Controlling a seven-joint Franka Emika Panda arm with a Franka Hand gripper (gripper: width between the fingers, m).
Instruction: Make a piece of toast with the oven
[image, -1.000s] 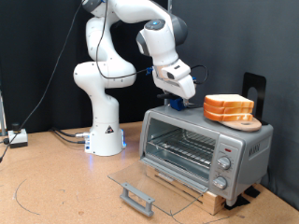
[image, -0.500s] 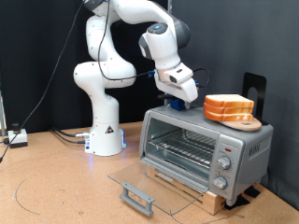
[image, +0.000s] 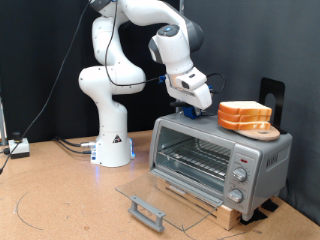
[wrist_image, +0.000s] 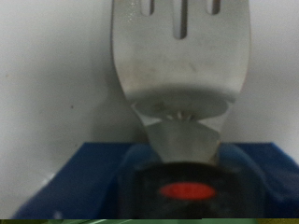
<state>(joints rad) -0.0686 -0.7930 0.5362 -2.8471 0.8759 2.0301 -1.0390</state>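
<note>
The oven (image: 218, 162) stands on the table (image: 60, 200) with its glass door (image: 160, 200) folded down open. On its roof, at 3 o'clock from the gripper (image: 190, 112), bread slices (image: 246, 114) lie stacked on a wooden board (image: 262, 130). The gripper is clenched on a metal spatula (wrist_image: 182, 65) just above the roof.

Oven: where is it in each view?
Exterior view: oven right of centre, door open, gripper just above its top.
Wrist view: probably the pale grey surface behind the slotted metal blade; unconfirmed.
Shared landmark: blue part at the gripper.
</note>
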